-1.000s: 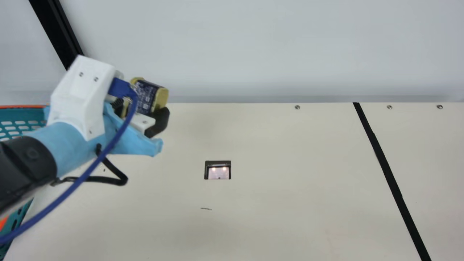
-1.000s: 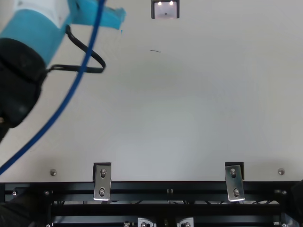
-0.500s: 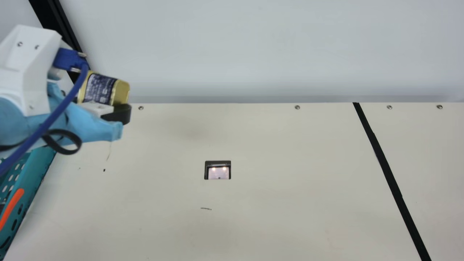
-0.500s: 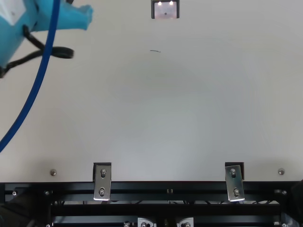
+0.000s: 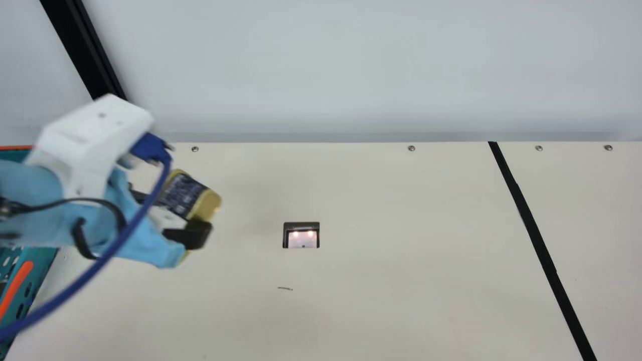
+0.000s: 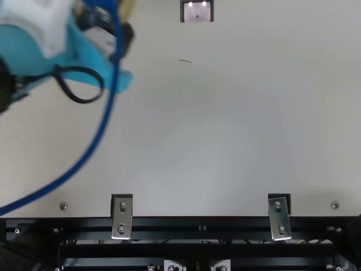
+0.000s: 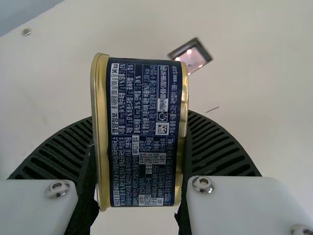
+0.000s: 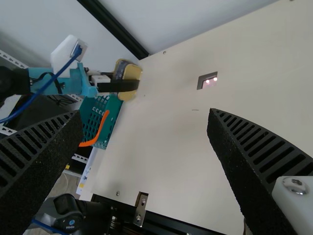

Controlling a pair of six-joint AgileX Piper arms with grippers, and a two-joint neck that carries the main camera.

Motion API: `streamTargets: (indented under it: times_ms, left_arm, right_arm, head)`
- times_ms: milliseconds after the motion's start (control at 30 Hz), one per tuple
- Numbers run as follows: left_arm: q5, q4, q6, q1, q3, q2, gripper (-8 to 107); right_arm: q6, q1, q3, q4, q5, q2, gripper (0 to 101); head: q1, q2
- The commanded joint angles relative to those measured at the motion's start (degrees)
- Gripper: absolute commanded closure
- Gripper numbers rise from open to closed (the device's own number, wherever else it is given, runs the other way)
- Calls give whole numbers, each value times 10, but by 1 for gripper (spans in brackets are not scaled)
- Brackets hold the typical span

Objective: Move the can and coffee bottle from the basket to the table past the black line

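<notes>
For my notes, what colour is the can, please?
The can is dark blue with gold rims, clearest in the left wrist view.

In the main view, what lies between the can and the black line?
Between the can and the black line, the main view shows cream tabletop with a small dark-framed opening, a short mark and a screw.

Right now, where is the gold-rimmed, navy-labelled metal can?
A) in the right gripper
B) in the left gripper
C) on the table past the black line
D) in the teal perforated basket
B: the black ribbed fingers of the left gripper clasp the can, one on either side.
</notes>
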Motion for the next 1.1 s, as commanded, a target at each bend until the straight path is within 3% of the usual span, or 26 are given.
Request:
streamTargets:
  times_ms: [0,167,333,600,1067]
  left_arm:
    - [-37,-62,96,-20,18,15,89]
    - [-69,-141,223,-64,34,52,89]
    - [-51,-177,314,-91,27,90,89]
    - [-7,-146,357,-104,8,135,89]
    - [1,-91,355,-130,15,181,89]
  right_arm:
    - [0,0,0,0,0,0,0]
    - [0,0,0,0,0,0,0]
    - [0,0,0,0,0,0,0]
    - [0,0,0,0,0,0,0]
    - [0,0,0,0,0,0,0]
  head:
    - [-1,-1]
    - [-1,-1]
    - [-1,-1]
    - [-1,-1]
    - [-1,-1]
